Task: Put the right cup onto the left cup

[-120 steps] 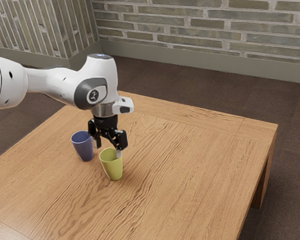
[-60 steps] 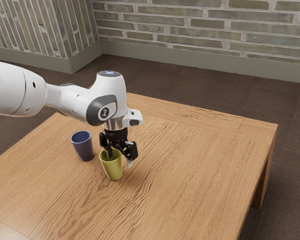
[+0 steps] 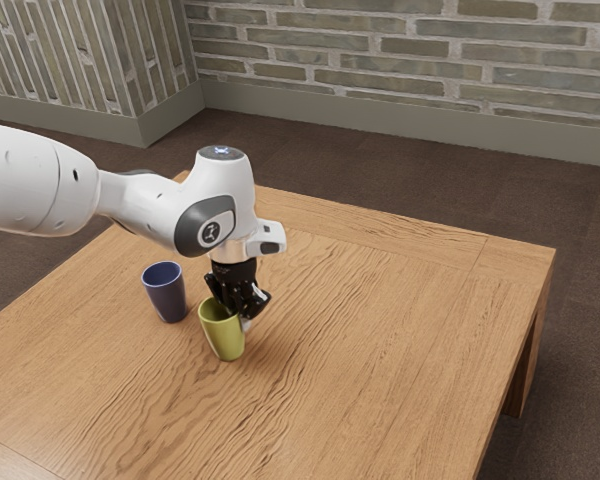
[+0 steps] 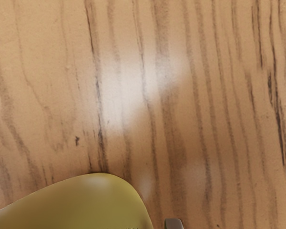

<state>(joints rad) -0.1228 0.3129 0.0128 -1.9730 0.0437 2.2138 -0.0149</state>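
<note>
In at the rim, the black gripper (image 3: 239,314) had the yellow-green cup (image 3: 224,338) pinched by its wall, one finger inside, one outside! That cup stood on the wooden table (image 3: 400,340), the blue cup (image 3: 166,297) near it, toward the exterior view's left.

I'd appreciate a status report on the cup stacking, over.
End effector shut on green cup at its rim. Green cup upright, not yet stacked. Blue cup upright, apart; nothing seen between the cups.
</note>
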